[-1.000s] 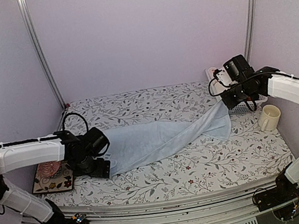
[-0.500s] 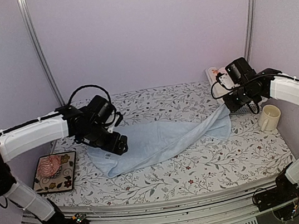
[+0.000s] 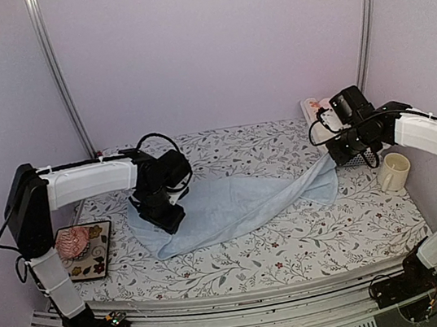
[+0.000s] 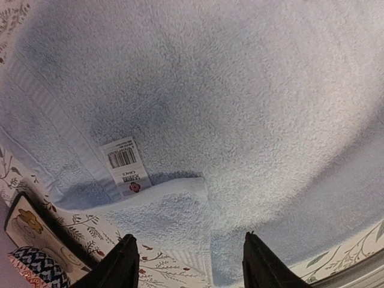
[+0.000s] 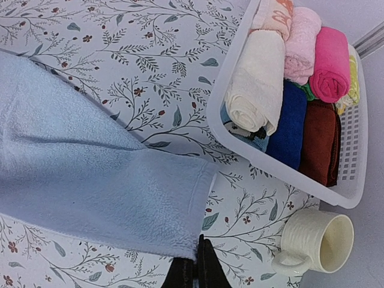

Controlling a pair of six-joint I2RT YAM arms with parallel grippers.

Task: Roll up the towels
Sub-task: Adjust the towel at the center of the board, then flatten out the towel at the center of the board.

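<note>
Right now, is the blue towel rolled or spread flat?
Spread, not rolled: the blue towel lies mostly flat, one corner folded over beside its label.

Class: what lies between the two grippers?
The light blue towel, spread from the left gripper to the right gripper, which pinches its edge; the top view shows it.

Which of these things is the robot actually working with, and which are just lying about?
In the job: blue towel, pinched at one corner by the right gripper; left gripper, open above it.
Lying about: basket; rolled cream towel; mug; pink cloth; dark blue cloth; maroon cloth; tray.
</note>
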